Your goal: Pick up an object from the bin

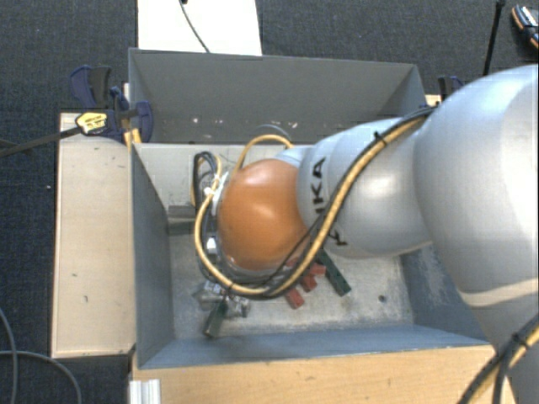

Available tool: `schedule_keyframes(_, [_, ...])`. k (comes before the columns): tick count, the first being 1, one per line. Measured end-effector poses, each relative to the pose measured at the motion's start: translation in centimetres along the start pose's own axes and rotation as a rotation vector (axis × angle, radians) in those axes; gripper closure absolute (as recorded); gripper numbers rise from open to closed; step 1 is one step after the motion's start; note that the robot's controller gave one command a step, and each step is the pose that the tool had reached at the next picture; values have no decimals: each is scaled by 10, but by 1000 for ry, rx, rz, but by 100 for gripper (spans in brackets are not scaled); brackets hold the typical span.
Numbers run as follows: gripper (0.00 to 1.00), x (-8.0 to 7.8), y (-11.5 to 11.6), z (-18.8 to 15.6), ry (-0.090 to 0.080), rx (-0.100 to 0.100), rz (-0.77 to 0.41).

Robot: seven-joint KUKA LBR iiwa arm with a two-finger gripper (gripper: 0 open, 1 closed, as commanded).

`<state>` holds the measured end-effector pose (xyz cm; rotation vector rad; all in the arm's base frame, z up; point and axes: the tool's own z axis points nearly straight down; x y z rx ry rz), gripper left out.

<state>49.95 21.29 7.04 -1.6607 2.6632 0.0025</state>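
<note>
Where the arm reaches down into the grey bin (154,251), the gripper (221,305) sits low near the floor, below its orange wrist cover (257,213) — open or closed, cannot tell.

Nearest items:
- red blocks (300,291), just right of the gripper and partly under the arm
- dark green bar (335,278), further right of the gripper
- grey block (179,219), up and left of the gripper, against the wall

Handling, as judged: the red blocks look small, rigid and light — best taken across opposite flat faces. Nothing seen held.
</note>
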Motion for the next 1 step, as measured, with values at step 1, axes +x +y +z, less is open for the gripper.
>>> schedule_keyframes(1, [100,0,0,0,0,0,1])
